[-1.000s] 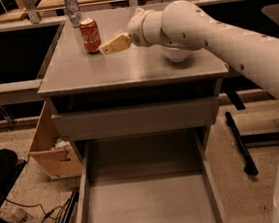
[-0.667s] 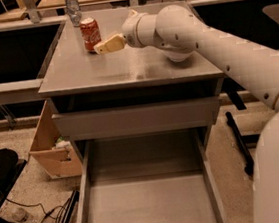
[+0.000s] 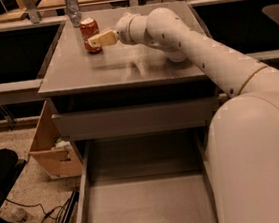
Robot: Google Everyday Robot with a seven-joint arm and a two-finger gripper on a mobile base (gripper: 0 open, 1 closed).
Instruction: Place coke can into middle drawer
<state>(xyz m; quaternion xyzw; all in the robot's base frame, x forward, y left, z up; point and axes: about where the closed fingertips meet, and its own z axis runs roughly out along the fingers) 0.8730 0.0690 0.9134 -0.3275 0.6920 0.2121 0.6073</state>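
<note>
Jaws on the cream two-finger gripper [image 3: 97,40] sit at the right side of the small red coke can [image 3: 88,30], the tan tip overlapping its lower half; they are wide apart. From my screen the can stands upright near the back left of the grey metal tabletop [image 3: 124,67], just in front of a silvery-grey container [image 3: 71,6]. Below, the wide grey metal middle drawer [image 3: 146,211] is pulled out, its flat floor bare. A brown cardboard box [image 3: 47,146] stands on the floor to the cabinet's left.
</note>
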